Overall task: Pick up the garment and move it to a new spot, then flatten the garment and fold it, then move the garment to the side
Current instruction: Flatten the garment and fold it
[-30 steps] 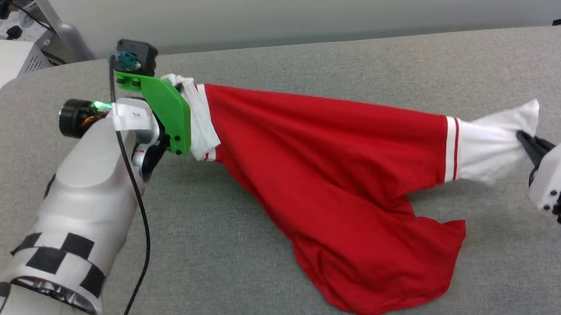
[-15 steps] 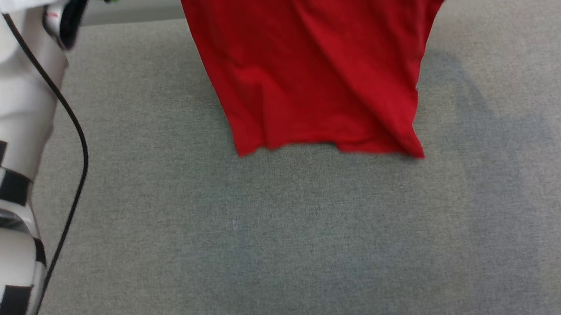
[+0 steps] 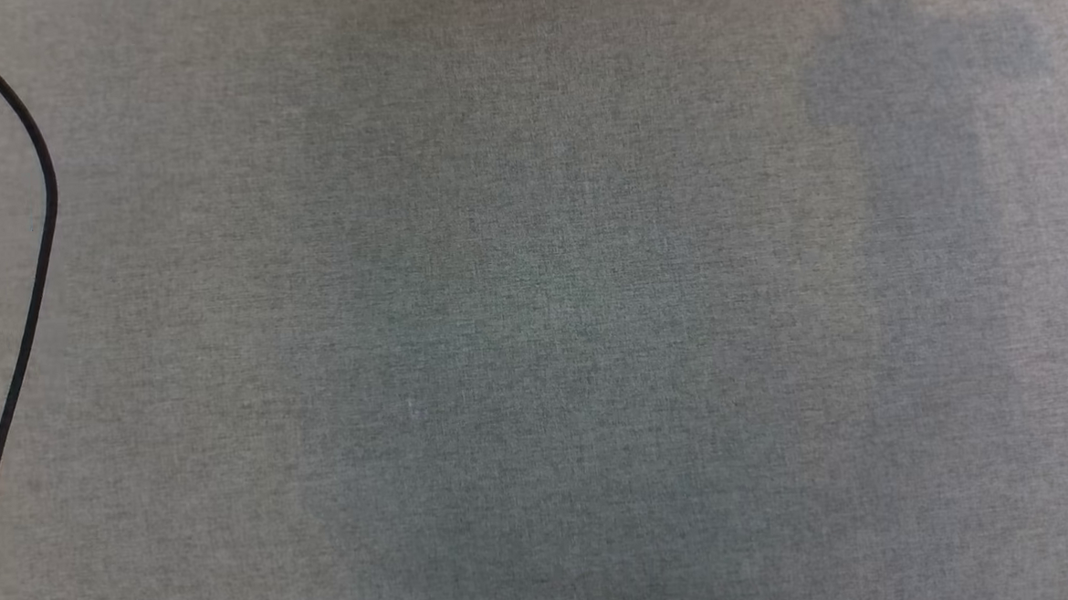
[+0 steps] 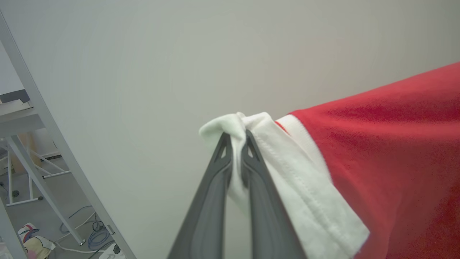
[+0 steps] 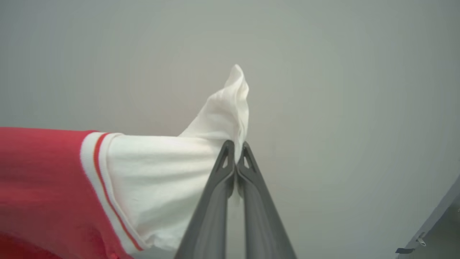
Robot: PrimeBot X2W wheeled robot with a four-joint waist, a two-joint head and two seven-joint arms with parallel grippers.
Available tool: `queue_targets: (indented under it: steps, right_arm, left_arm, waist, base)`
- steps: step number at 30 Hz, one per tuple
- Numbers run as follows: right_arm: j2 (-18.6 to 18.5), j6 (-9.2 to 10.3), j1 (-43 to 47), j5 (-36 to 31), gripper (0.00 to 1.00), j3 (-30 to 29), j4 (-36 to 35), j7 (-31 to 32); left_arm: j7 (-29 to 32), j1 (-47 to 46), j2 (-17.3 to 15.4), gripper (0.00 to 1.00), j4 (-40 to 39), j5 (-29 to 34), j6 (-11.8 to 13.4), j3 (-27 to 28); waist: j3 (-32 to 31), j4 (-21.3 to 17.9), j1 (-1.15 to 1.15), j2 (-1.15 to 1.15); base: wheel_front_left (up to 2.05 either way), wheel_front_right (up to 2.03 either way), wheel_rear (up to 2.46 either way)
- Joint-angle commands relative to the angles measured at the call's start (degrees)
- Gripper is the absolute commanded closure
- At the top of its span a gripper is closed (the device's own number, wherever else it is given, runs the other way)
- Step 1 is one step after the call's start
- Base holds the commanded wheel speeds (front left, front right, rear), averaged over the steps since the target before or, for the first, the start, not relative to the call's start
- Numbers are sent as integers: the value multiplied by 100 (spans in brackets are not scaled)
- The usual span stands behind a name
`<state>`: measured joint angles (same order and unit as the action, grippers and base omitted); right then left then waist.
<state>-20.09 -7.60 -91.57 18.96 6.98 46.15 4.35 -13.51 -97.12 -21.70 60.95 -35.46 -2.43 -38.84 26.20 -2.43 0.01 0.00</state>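
Left fingers (image 4: 212,194), right fingers (image 5: 215,201) pinching white-sleeved red garment (image 4: 395,144)

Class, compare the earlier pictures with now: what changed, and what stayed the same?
The garment rose off the grey surface, where its lower part lay, and hangs stretched between both grippers; the head camera shifted too. Unchanged: left gripper and right gripper each pinch a white sleeve.

The garment (image 4: 391,151) runs off frame in both wrist views.
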Motion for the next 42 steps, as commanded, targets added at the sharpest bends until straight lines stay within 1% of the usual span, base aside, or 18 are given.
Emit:
queue_targets:
  steps: [1,4,7,12,16,20,23,27,33,38,42]
  right_arm:
    - [26,11,-60,32,100,97,145,-63]
    - [129,11,-79,173,100,334,367,-158]
    - [214,11,47,399,100,679,539,-209]
    - [262,11,561,1004,100,1237,561,-273]
    - [95,11,1357,1555,100,1699,294,-371]
    - [-202,11,2329,2054,100,2040,-121,-502]
    - [-392,11,3141,2451,100,2148,-503,-646]
    - [-658,11,4123,2771,100,2138,-925,-804]
    - [-897,11,5483,3017,100,1883,-1412,-885]
    - [-922,11,6695,3079,100,1485,-1778,-809]
    - [-796,11,7624,3037,100,1096,-2071,-608]
  left_arm:
    - [-31,-50,-35,100,103,-42,27,16]
    - [-67,54,69,100,197,-120,-22,53]
    - [-94,278,219,100,308,-248,-121,100]
    - [-130,837,414,100,387,-519,-293,247]
    - [-145,1589,508,100,239,-704,-404,375]
    - [-147,2574,451,100,-244,-736,-443,585]
    - [-148,3455,387,100,-715,-639,-439,734]
    - [-148,4538,287,100,-1413,-435,-326,921]
    - [-148,6098,97,100,-2414,-179,-63,1101]
    - [-149,7298,29,100,-3088,-196,198,1121]
    - [-114,8115,-64,100,-3537,-289,418,1102]
  waist:
    - [306,-89,-1,0]
    - [427,-85,-1,0]
    - [533,-64,-1,0]
    - [582,-22,-1,0]
    - [434,60,-1,0]
    - [171,135,-1,0]
    - [-107,176,-1,0]
    - [-498,231,-1,0]
    - [-1172,279,-1,0]
    - [-1699,321,-1,0]
    - [-2010,314,-1,0]
  base:
    - [0,0,0]
    - [0,0,0]
    - [0,0,0]
    - [0,0,0]
    - [0,0,0]
    - [0,0,0]
    - [0,0,0]
    - [0,0,0]
    - [0,0,0]
    - [0,0,0]
    - [0,0,0]
